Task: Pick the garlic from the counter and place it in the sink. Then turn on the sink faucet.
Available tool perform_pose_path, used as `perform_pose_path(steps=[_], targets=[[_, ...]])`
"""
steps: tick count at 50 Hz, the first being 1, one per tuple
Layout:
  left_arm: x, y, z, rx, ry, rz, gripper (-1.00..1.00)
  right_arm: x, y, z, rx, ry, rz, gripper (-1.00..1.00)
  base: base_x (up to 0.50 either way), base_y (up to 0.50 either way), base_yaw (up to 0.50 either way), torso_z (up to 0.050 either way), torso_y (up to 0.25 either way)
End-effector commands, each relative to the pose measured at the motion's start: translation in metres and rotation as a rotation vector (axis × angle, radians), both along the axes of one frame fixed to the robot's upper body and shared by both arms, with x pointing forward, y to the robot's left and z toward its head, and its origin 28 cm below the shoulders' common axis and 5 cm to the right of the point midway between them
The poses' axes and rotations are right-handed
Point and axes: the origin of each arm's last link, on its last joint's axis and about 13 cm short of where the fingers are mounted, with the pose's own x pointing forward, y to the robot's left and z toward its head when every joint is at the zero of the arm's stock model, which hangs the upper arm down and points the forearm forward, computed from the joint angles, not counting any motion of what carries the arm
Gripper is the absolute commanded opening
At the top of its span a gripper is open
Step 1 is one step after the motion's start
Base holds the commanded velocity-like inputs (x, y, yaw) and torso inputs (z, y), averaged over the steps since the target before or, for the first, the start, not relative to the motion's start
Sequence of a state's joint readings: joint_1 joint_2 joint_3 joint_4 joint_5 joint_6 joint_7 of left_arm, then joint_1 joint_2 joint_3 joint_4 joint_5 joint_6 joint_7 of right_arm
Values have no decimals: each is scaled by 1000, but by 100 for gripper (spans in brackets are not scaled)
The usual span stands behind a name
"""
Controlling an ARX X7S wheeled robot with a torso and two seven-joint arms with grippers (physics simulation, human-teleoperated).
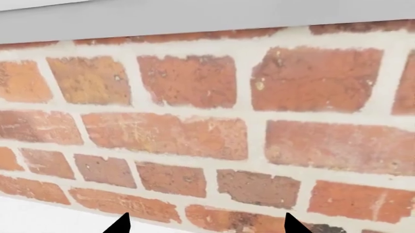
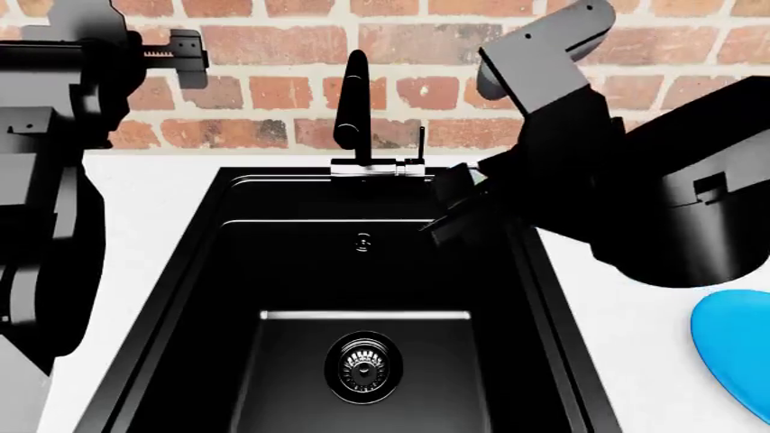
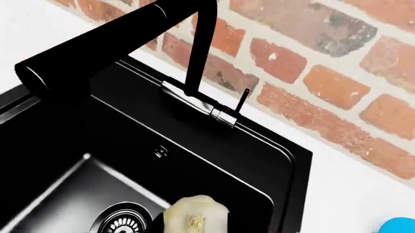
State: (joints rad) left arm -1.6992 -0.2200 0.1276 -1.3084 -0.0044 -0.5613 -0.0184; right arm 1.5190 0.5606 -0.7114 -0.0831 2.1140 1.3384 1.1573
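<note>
Black sink (image 2: 241,271), drain (image 2: 364,363) at 6 o'clock. Garlic (image 3: 196,216) in right claw (image 2: 463,207), closed on it, over sink's 2 o'clock corner. Step: placing. Next: release into sink, then reach faucet (image 2: 352,108) lever (image 2: 421,144). Left claw (image 1: 204,225) spread, empty, facing brick wall (image 1: 194,121).

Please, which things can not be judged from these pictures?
- Garlic: cut off by the right wrist view's edge; held or released is unclear.
- Right gripper: head view, black against the black sink; jaws unreadable.
- Left gripper: left wrist view, only two tips show.
</note>
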Motion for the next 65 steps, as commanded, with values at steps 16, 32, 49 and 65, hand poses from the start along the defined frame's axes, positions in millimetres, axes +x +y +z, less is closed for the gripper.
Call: perform_pose_path(steps=[16,32,49,65], targets=[[0,0,0,-2,-4,-4,100,39,82,-72,-153,176,206,-100,0,0,0,0,0],[0,1,-2,-10,-3,-3,100,41,109,-159,-257,338,259,-100,0,0,0,0,0],[0,4,-5,-17,1,2,100,63,123,-204,-307,420,219,-100,0,0,0,0,0],[0,4,-7,-19,5,-1,100,70,124,-194,-277,423,207,100,0,0,0,0,0]])
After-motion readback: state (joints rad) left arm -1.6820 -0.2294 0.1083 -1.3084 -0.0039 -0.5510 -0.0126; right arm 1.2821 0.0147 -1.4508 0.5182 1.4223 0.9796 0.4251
